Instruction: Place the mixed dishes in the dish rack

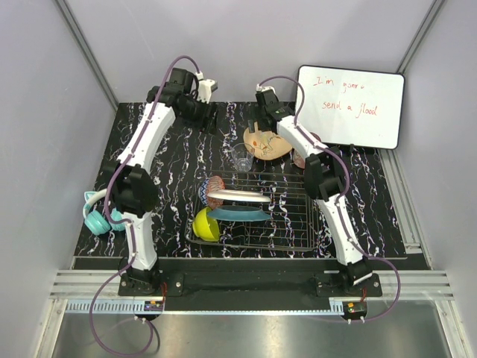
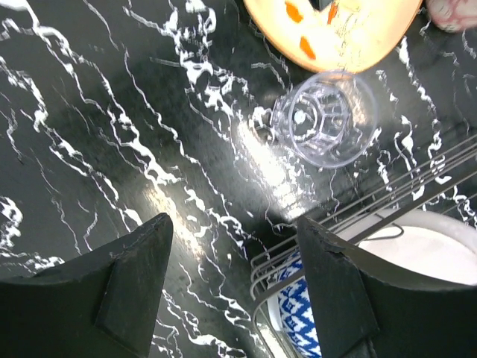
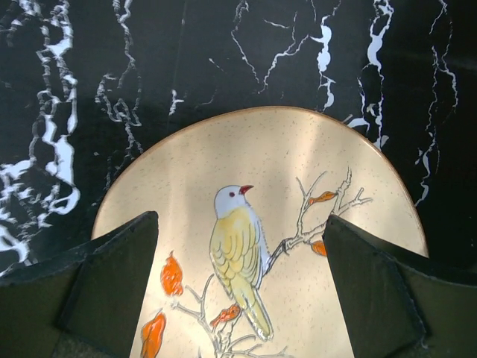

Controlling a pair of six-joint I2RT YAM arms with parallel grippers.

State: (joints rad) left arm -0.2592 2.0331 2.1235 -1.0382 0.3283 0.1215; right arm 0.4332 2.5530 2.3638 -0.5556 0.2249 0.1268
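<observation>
The dish rack holds a small patterned bowl, a white plate, a teal plate and a yellow-green bowl. Behind it on the table stand the clear glass and the orange plate with a bird painted on it. A reddish-brown cup peeks out behind the right arm. My left gripper hangs open over bare table, left of the glass, near the rack's corner. My right gripper is open just above the orange plate, nothing between its fingers.
A white board with red writing leans at the back right. Teal headphones lie at the table's left edge. Grey walls close in the sides and back. In the left wrist view the bowl and white plate show inside the rack.
</observation>
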